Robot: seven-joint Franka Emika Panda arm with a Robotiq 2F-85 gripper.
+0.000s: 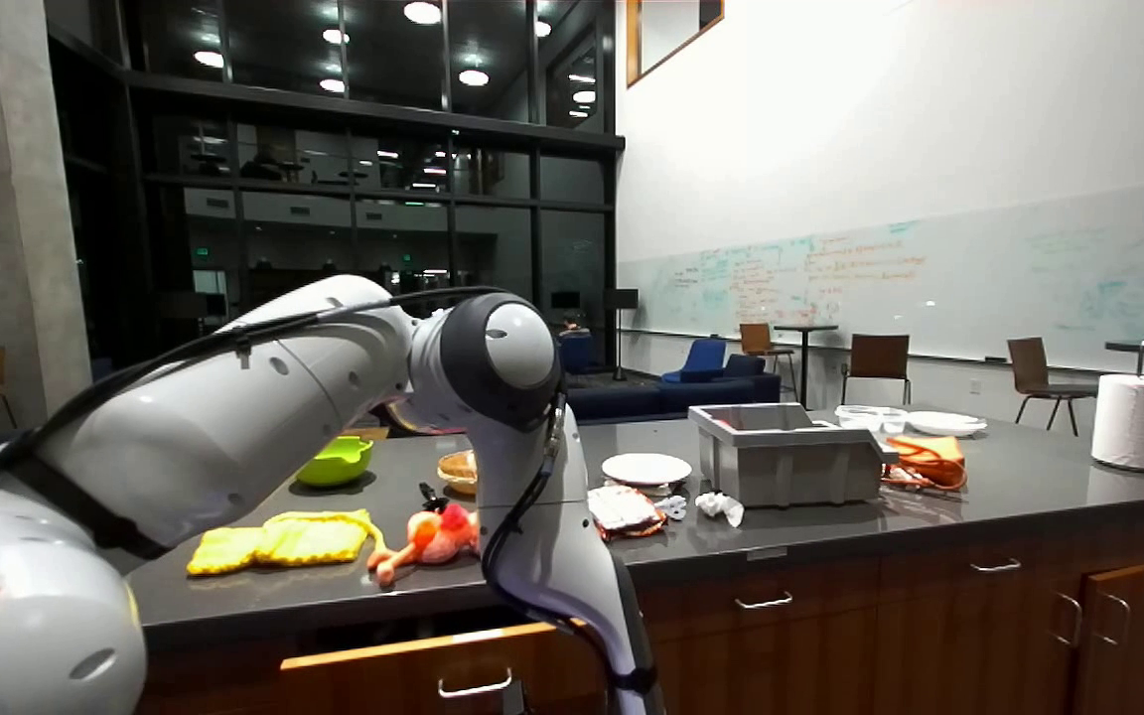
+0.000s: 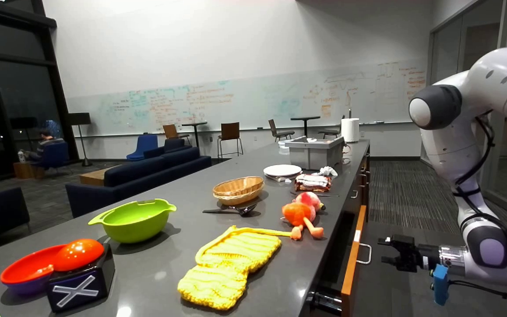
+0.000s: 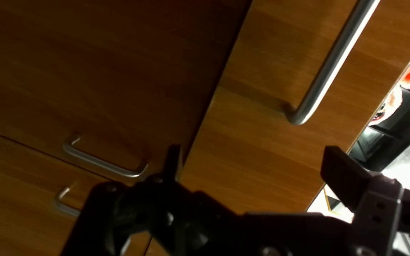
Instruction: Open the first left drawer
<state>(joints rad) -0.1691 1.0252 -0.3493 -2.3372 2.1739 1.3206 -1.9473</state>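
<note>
The first left drawer (image 1: 383,670) stands pulled out from under the counter, with a dark gap behind its brown front. It also shows in an exterior view (image 2: 353,264) with a metal rail at its near side. Its silver bar handle (image 2: 369,254) points toward my gripper (image 2: 384,251), which is open, empty and a short way off the handle. In the wrist view the drawer front (image 3: 255,149) lies beyond the open fingers (image 3: 253,153), and the handle (image 3: 327,71) is above them, not between them. The drawer's inside is mostly hidden.
Cabinet fronts below carry more bar handles (image 3: 105,163). The grey counter (image 2: 170,259) overhangs the drawer. On it lie a yellow knitted piece (image 2: 231,268), a plush toy (image 2: 302,211), a green bowl (image 2: 134,220) and a grey bin (image 2: 315,154). Closed fronts (image 1: 756,596) continue to the right.
</note>
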